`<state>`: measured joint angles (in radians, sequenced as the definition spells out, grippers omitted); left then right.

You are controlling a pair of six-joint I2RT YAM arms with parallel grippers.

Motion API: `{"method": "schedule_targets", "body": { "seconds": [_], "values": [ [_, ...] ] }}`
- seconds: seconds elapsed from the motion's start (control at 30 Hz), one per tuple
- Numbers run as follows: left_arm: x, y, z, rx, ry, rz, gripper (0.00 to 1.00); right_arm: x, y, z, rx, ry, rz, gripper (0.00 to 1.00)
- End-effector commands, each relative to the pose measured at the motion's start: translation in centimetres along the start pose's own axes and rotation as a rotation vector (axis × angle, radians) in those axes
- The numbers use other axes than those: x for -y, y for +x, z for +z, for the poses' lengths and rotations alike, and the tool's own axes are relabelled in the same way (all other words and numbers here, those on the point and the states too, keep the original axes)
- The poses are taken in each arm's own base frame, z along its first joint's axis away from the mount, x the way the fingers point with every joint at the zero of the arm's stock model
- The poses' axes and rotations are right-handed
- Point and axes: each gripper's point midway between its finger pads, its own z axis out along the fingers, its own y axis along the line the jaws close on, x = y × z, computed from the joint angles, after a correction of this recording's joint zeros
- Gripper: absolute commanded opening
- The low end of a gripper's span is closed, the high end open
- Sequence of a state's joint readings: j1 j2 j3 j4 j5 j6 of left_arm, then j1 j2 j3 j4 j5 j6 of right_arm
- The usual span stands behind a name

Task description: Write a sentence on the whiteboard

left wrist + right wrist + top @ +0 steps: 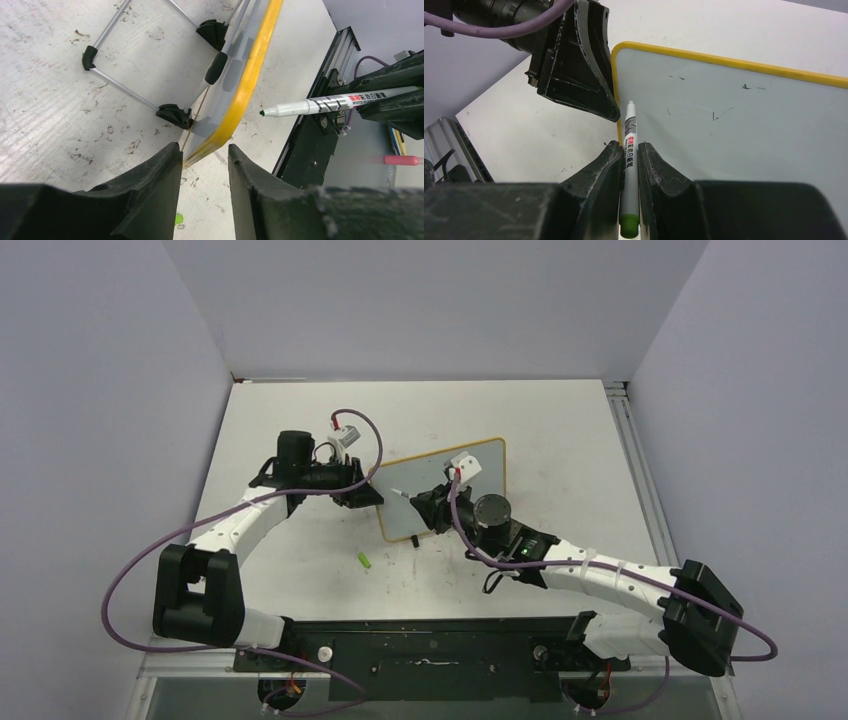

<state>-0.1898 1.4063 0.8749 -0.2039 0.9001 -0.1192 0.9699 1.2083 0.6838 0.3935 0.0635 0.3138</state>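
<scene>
The whiteboard (pixel 492 462) stands propped at mid-table, tilted back on a wire stand (pixel 122 89) with black feet. Its face is toward my right arm. My right gripper (pixel 629 150) is clamped on a white marker (pixel 630 125), whose tip points at the board's left edge, close to the face but apart from it. My left gripper (pixel 202 155) has its jaws partly apart, astride the board's yellow-framed corner. A sliver of table shows beside the frame, so it is not pinching.

The face carries only a few faint stray marks, and no sentence is on it yet. I judge the step in hand is starting the first word. To do it well, I would steady the corner first, then touch the tip down lightly, since a hard push could rock the board on its stand.

The left fingers sit just beside the starting spot and may crowd the tip. A small green cap (pixel 365 560) lies on the table (pixel 560 440) near the board's lower edge.
</scene>
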Motion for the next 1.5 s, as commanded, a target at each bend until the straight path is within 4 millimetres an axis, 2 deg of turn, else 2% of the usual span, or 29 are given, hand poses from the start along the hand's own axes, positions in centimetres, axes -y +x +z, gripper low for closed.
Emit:
{"method": "schedule_targets", "body": {
  "seconds": [0.0, 0.57, 0.87, 1.2, 1.47],
  "values": [
    [0.1, -2.1, -1.0, 0.032, -0.034, 0.071, 0.36, -1.3, -4.4, 1.0, 0.134, -0.024, 0.009, 0.05],
    [0.3, -2.3, -0.9, 0.043, -0.019, 0.072, 0.11, -1.5, -4.9, 2.7, 0.153, -0.022, -0.008, 0.05],
    [0.1, -2.4, -0.9, 0.046, -0.032, 0.083, 0.07, -1.3, -4.7, 2.9, 0.15, -0.01, -0.016, 0.05],
    [0.0, -2.4, -1.0, 0.053, -0.135, 0.172, 0.0, -1.4, -2.8, 2.0, 0.092, -0.016, -0.045, 0.05],
    [0.1, -2.2, -0.8, 0.045, -0.168, 0.202, 0.0, -0.7, -1.8, 1.9, 0.066, 0.019, -0.054, 0.05]
  ]
}}
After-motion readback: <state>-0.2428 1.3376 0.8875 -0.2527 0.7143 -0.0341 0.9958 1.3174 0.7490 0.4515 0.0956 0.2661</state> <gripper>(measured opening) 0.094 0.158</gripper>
